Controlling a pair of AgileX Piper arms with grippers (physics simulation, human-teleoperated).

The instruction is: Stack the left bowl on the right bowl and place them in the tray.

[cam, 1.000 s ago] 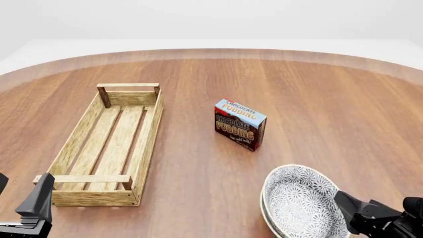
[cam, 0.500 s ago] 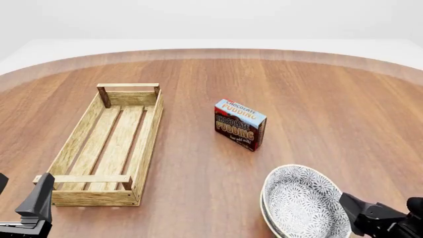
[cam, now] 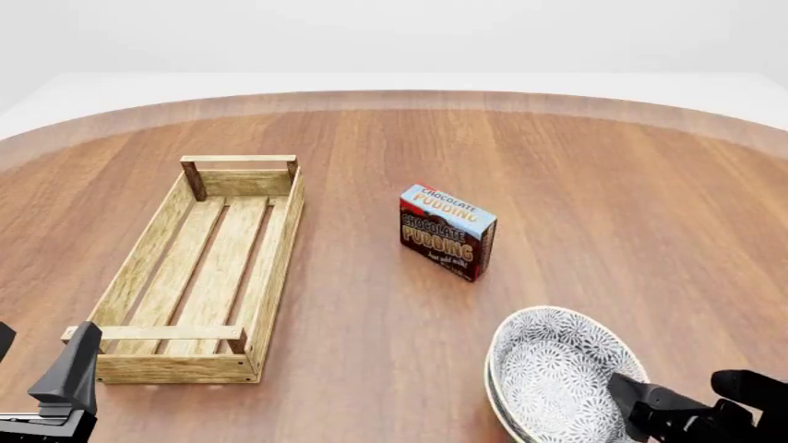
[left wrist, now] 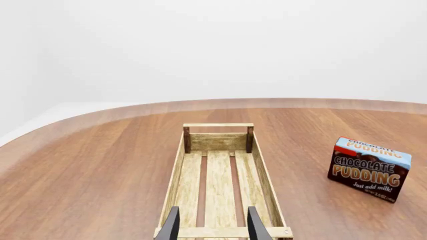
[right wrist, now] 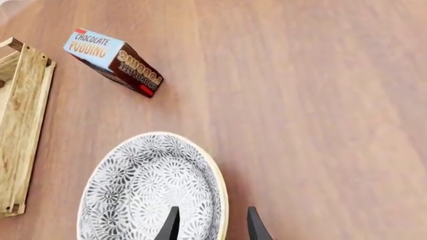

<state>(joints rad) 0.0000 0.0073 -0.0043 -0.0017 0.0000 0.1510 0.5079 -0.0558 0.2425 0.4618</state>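
Right pincer (right wrist: 211,222) apart astride stacked bowls' (cam: 556,374) rim, left pincer (left wrist: 211,224) apart, round wooden table (cam: 591,185), white backdrop.

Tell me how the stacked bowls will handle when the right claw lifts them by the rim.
The stacked bowls look rigid and glazed, so probably slippery at the thin rim. Nested loosely, the upper one may shift or tilt. The right claw straddles one edge only, so the stack will likely hang off-balance.
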